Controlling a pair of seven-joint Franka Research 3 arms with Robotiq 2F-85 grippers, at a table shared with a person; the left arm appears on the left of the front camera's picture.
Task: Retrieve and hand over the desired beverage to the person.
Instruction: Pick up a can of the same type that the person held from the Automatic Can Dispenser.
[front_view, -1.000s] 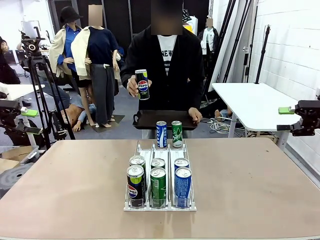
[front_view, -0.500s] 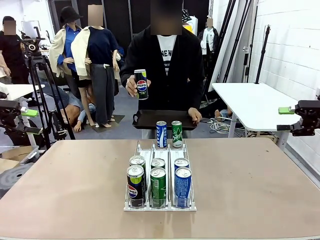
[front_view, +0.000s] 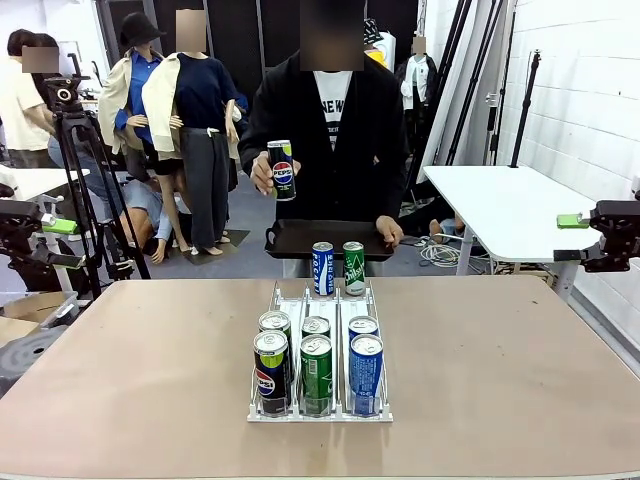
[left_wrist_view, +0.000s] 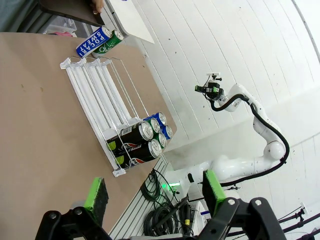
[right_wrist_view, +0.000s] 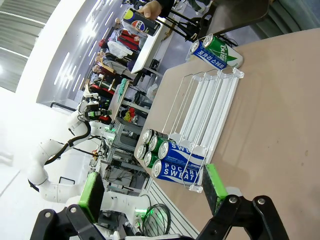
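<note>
The person (front_view: 330, 130) stands at the far side, holding up a black Pepsi can (front_view: 282, 169) in one hand, also seen as the Pepsi can (right_wrist_view: 141, 21). The other hand rests on a black tray (front_view: 300, 240). A white wire rack (front_view: 318, 408) in the table's middle holds black Pepsi cans (front_view: 270, 372), green cans (front_view: 316, 373) and blue cans (front_view: 366, 373) at its near end. A blue can (front_view: 322, 268) and a green can (front_view: 354, 267) stand at its far end. My left gripper (front_view: 62, 243) (left_wrist_view: 155, 190) hangs open beyond the left edge. My right gripper (front_view: 573, 238) (right_wrist_view: 152, 186) hangs open at the right.
The brown table (front_view: 500, 360) is bare on both sides of the rack. A white side table (front_view: 500, 205) stands behind on the right, and a camera tripod (front_view: 75, 170) behind on the left. Another person (front_view: 25, 110) stands in the far left background.
The person's hand with the Pepsi can has shifted slightly left. A background person has walked in at the far left. Both arms are still.
</note>
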